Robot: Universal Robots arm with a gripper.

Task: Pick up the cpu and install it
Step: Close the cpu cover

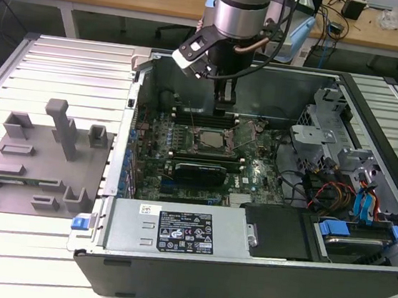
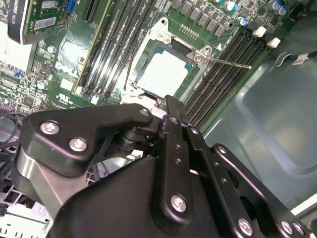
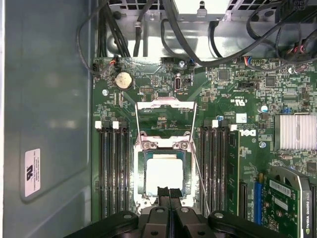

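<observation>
The cpu (image 3: 164, 173) lies flat in its socket on the green motherboard (image 1: 254, 173), pale metal top facing up, near the centre of the exterior view inside the open computer case (image 1: 169, 282). The socket's metal retention frame (image 3: 166, 106) is flipped up and open beside it, with a thin wire lever (image 3: 198, 173) alongside. The pincer (image 3: 169, 191) hangs just over the chip's edge, its 2 black fingers pressed together with nothing between them. A black expansion card (image 1: 198, 172) sits just beside the socket. At the exterior view's left, a grey plate with upright blocks (image 1: 31, 173) rests on the ribbed bench (image 1: 44, 246).
</observation>
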